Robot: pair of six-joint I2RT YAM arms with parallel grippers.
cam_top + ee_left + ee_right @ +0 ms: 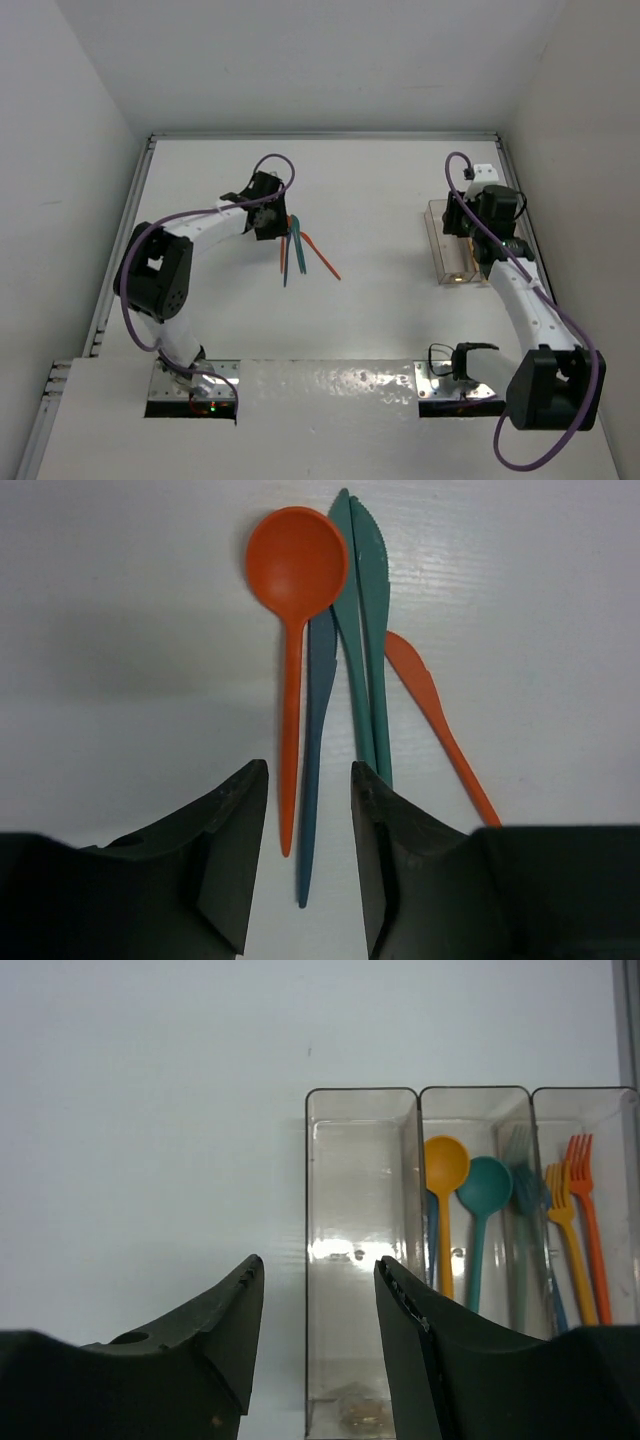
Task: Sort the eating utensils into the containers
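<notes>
Orange spoon (297, 565), blue utensil (315, 780), teal knives (365, 630) and orange knife (430, 700) lie bunched on the table (120, 600). The left end effector (308, 780) stands part open astride the spoon's and the blue utensil's handles, clamping neither. Of the clear bins (360, 1260), the left is bare, the middle holds a yellow spoon (446, 1165) and a teal spoon (485, 1188), and the right holds forks (580, 1160). The right end effector (320, 1263) hangs part open, empty.
</notes>
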